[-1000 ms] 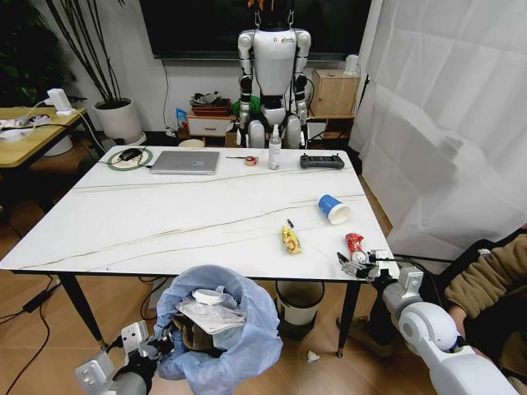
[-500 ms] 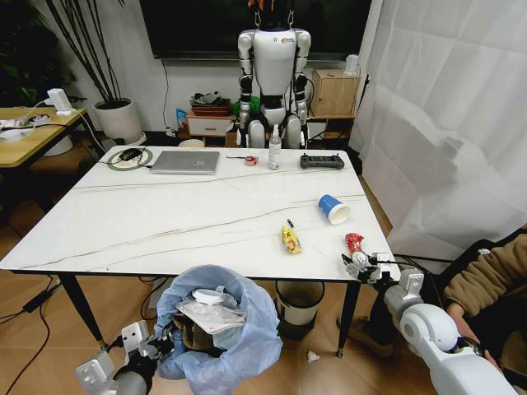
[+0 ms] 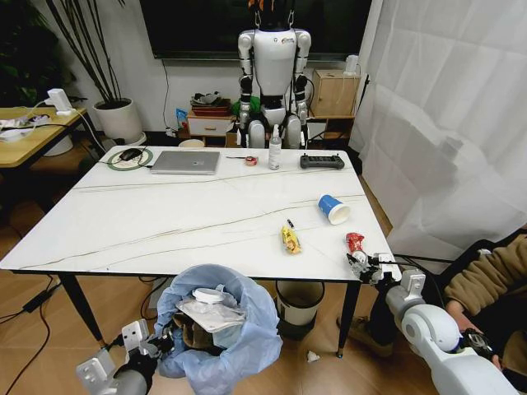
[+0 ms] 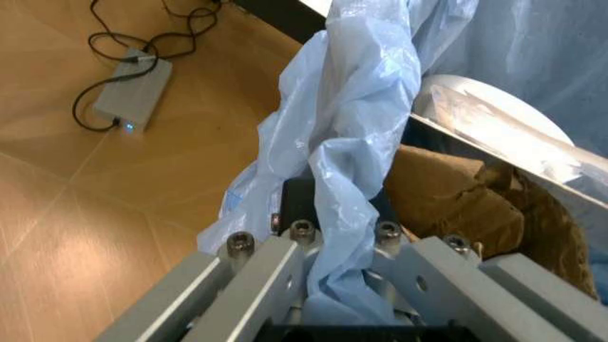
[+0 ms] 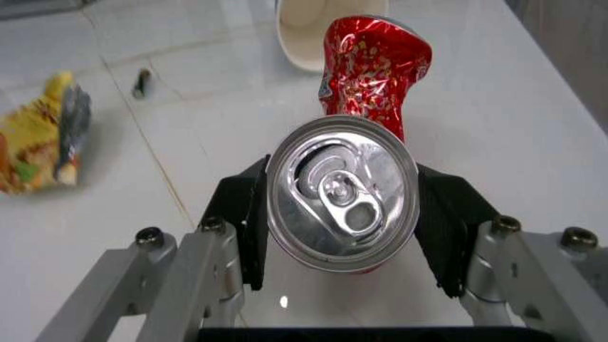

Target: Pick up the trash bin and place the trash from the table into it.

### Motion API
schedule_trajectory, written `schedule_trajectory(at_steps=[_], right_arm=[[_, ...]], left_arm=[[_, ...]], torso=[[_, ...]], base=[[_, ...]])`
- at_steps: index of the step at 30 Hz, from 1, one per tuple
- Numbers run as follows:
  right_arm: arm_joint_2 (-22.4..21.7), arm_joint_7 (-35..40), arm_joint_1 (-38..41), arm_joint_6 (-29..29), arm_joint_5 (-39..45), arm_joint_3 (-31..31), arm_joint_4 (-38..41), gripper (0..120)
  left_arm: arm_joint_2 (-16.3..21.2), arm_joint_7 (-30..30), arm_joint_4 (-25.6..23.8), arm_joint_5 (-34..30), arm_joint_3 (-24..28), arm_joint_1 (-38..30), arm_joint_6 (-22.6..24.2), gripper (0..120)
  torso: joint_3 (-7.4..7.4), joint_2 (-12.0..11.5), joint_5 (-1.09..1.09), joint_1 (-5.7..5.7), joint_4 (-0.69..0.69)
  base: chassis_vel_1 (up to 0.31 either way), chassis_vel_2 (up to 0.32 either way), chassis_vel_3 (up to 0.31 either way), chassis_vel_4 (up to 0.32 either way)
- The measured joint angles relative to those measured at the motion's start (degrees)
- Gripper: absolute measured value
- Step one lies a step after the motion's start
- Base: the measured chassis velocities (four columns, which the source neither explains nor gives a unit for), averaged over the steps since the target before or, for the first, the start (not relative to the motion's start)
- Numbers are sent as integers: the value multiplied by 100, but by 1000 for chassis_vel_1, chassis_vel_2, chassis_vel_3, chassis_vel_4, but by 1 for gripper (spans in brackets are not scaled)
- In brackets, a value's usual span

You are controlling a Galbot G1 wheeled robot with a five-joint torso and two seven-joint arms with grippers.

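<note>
The trash bin [image 3: 218, 346], wrapped in a baggy light-blue liner [image 4: 352, 142], hangs below the table's near edge [image 3: 165, 267]. My left gripper [image 3: 160, 341] is shut on its rim and liner. Inside lie a clear plastic tray [image 3: 210, 315] and brown cardboard [image 4: 456, 206]. At the table's near right corner my right gripper [image 3: 362, 263] holds the crushed red can [image 5: 347, 192], which lies on its side, with a pad against each flank. A yellow wrapper [image 3: 290, 239], a small black tube [image 3: 290, 223] and a tipped blue paper cup [image 3: 333, 208] rest on the marble top.
A laptop [image 3: 185, 162], a bottle [image 3: 274, 152] and a black power strip [image 3: 321, 161] sit along the far edge. A humanoid robot [image 3: 273, 74] stands behind. A light grey bin [image 3: 299, 300] is under the table. A person's sleeve [image 3: 486, 276] is at the right.
My right gripper has shifted slightly right and forward, settling around the red can. The bin and my left arm have held still.
</note>
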Motion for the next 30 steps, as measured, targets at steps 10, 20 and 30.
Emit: schedule_trajectory(at_steps=[10,20,30], right_arm=[[-536,-1150,235,890,1075,-835,1094,44],[-850,-1741,961,1445,1411,-2686,1468,44],[-1125,-1869,1020,1617,1285,-3682,1720,44]], left_arm=[[95,-51,-27,-72,-12,-17,52,0],[69,-64,-21,-67,35,-110,88,0],[39,-69,34,-62,119,-221,112,0]], torso=[[0,0,1,0,0],[0,0,0,-1,1],[0,0,0,-1,0]], base=[[0,0,0,0],[0,0,0,0],[0,0,0,0]])
